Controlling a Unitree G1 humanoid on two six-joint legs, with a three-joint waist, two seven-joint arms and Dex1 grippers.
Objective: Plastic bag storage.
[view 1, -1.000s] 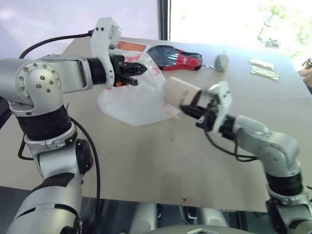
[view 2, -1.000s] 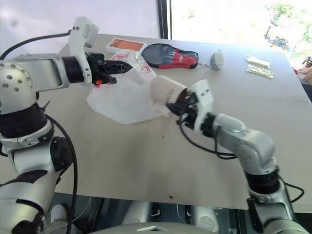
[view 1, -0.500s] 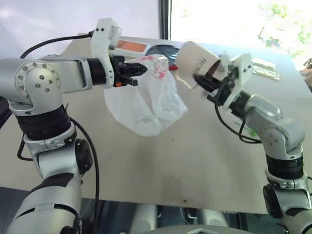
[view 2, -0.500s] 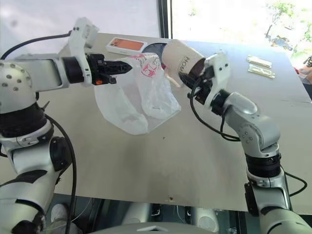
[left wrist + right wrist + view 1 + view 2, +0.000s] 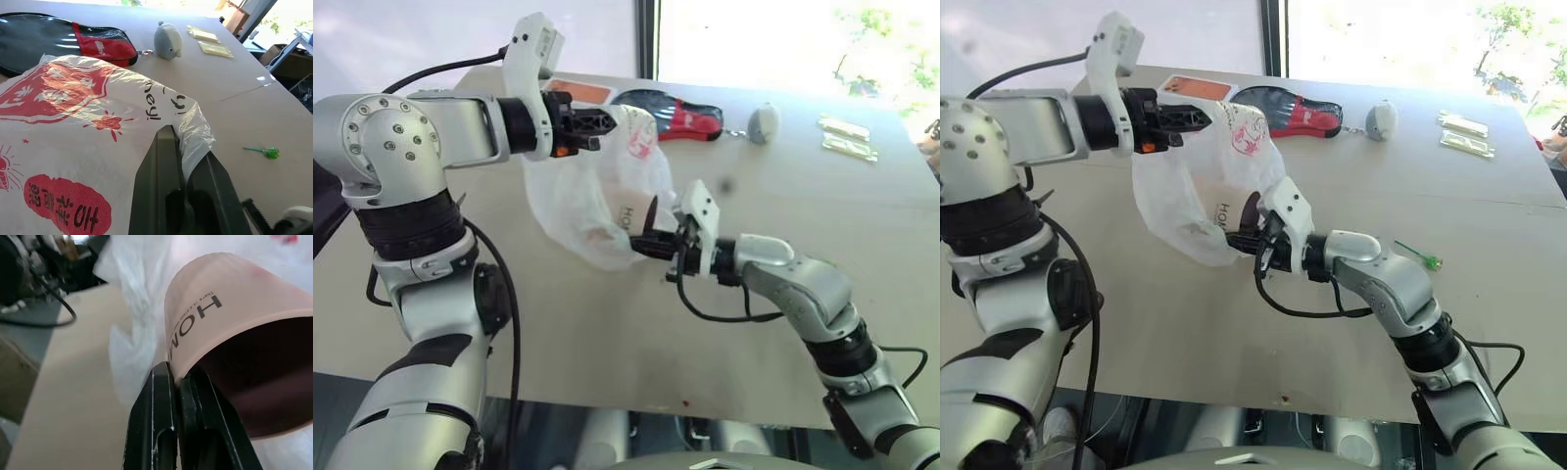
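Observation:
The plastic bag point(image 5: 576, 196), translucent white with red print, hangs above the table with its mouth facing right. My left gripper point(image 5: 607, 122) is shut on its upper edge; in the left wrist view the film bunches between the fingers point(image 5: 166, 161). A beige mug point(image 5: 636, 211) with dark lettering lies on its side, partly inside the bag's mouth. My right gripper point(image 5: 641, 242) is shut on the mug's rim, one finger inside and one outside point(image 5: 156, 401). The mug's far end is veiled by the bag.
At the back of the tan table point(image 5: 754, 352) lie an orange phone point(image 5: 578, 91), a black and red pouch point(image 5: 671, 113), a grey plush toy point(image 5: 761, 122) and yellow packets point(image 5: 847, 137). A green lollipop point(image 5: 1420, 257) lies to the right of my right arm.
My right gripper swung the mug from high beside the bag down and to the left, into the bag's mouth. The left gripper kept its hold on the bag, which now hangs fuller.

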